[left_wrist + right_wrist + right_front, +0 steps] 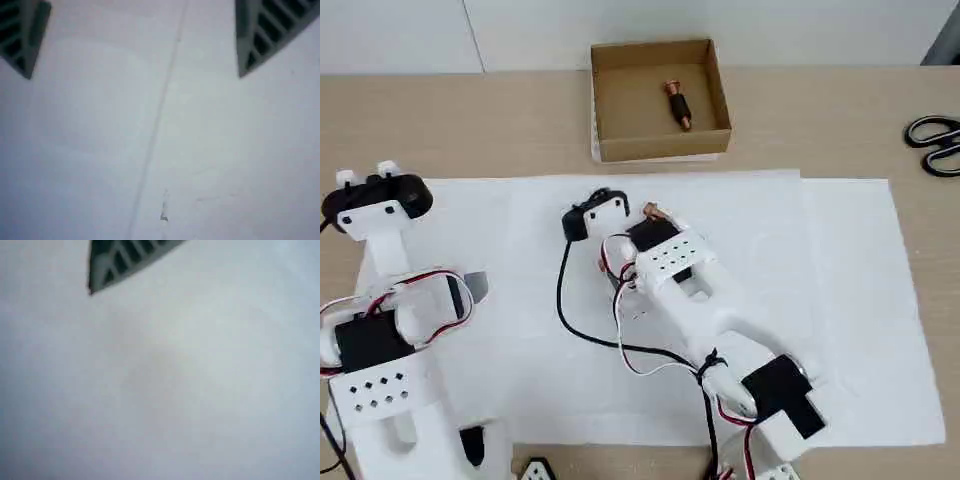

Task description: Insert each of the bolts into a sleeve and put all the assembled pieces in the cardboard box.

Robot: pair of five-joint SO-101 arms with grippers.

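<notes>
Left end effector (135,75) hangs wide open over the white paper (100,150), the right end effector (620,215), mid-paper, I can't tell open or closed, and one assembled piece (678,104) lies inside the cardboard box (660,146) on the bench (470,120).

You've got room over the right half of the white sheet (850,300); only the right arm stands in the way.

Table (470,120), light wood: white paper sheet (840,300) across centre and lower frame; open cardboard box (665,145) upper centre; black-handled scissors (935,140) at right edge, off the sheet.
</notes>
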